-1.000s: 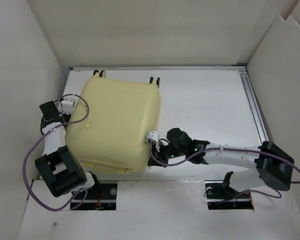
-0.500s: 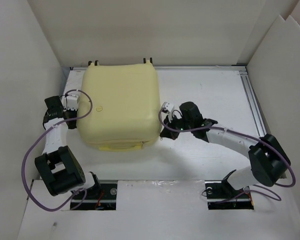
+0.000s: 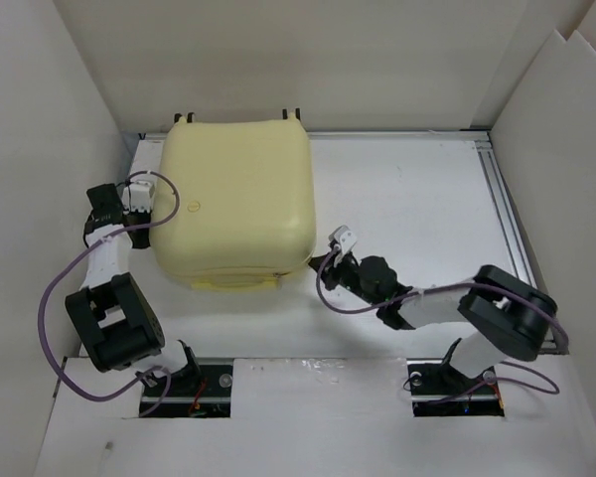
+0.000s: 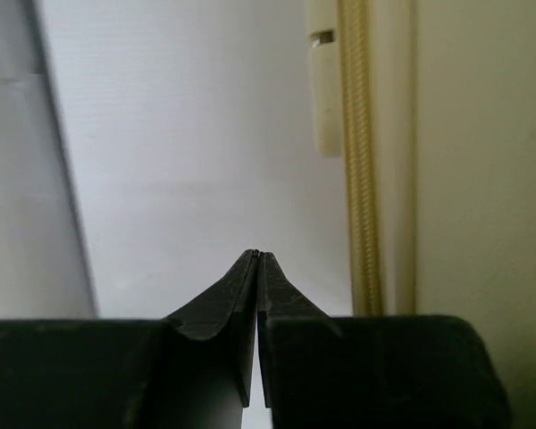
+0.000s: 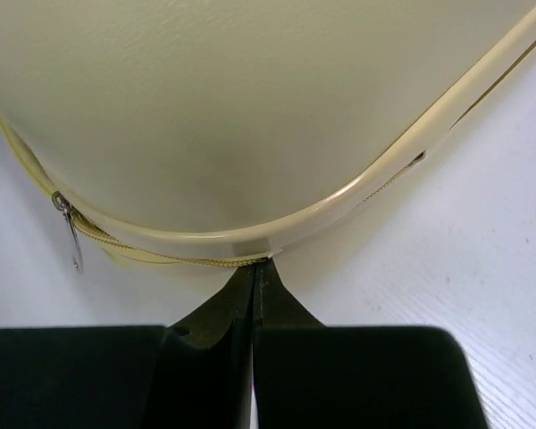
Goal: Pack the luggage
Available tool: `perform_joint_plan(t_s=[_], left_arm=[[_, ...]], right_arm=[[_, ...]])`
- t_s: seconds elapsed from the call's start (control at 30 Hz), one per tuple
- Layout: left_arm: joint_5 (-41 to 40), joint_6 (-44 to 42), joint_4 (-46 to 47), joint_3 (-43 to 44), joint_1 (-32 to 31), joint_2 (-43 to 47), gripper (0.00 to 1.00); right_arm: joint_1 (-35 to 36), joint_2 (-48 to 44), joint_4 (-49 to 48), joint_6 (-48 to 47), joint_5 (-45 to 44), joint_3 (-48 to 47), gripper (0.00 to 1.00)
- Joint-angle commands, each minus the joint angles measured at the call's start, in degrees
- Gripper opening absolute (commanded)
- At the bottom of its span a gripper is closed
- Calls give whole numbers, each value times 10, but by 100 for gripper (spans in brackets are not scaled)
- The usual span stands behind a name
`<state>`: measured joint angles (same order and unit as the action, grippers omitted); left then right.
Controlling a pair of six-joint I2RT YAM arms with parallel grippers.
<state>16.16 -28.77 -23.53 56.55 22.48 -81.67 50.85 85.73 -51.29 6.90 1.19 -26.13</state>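
Note:
The luggage (image 3: pixel 236 199) is a pale yellow hard-shell suitcase lying flat and closed at the back left of the table, with its wheels (image 3: pixel 290 115) against the back edge. My left gripper (image 3: pixel 151 202) is shut and empty beside its left side; the left wrist view shows the tips (image 4: pixel 257 255) over bare table, with the shell (image 4: pixel 473 179) and zipper (image 4: pixel 362 179) to the right. My right gripper (image 3: pixel 323 266) is shut, and its tips (image 5: pixel 259 261) touch the rim at the front right corner of the shell (image 5: pixel 250 107). A metal zipper pull (image 5: pixel 69 232) hangs to the left.
White walls enclose the table on the left, back and right. A metal rail (image 3: pixel 507 219) runs along the right edge. Bare white table (image 3: pixel 407 189) lies to the right of the suitcase. Purple cables loop around both arms.
The suitcase has slid toward the back wall and turned square to it. My right gripper followed its right side, then drew back to the front right corner. My left gripper stayed at the left side.

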Motion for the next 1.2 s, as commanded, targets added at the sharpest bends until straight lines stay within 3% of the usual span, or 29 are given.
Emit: perform_joint_plan(t_s=[0.0, 0.13, 0.3, 0.43, 0.47, 0.6, 0.67, 0.73, 0.87, 0.97, 1.17], left_arm=[[99, -77, -184, -31, -69, -14, 0], [93, -72, -189, -31, -69, -2, 0], [79, -72, -189, -18, -69, 40, 0], [67, -93, -183, 106, -13, 59, 1], [67, -103, -183, 133, -3, 74, 4], [117, -199, -241, 261, 12, 92, 15], [155, -255, -301, 317, -25, 97, 24], [170, -326, -392, 322, -127, 113, 27], [137, -346, -402, 210, -304, 200, 32], [102, -358, -402, 123, -377, 259, 38], [47, -376, -411, 43, -436, 272, 41]], right_arm=[[130, 120, -390, 15, 66, -38, 0], [130, 210, -481, 21, 144, -60, 0], [100, 174, -487, 44, 57, 5, 0], [62, 48, -174, 14, 14, -47, 0], [51, 30, -40, -5, 6, -68, 0], [1, 9, 50, -31, 39, -123, 0], [-7, 22, 56, -31, 78, -141, 0], [-7, 31, 63, -26, 78, -147, 0], [-24, 44, 57, -12, 78, -159, 0], [-63, 55, 74, -5, 86, -182, 0], [-125, 88, 109, 0, 97, -248, 0]])
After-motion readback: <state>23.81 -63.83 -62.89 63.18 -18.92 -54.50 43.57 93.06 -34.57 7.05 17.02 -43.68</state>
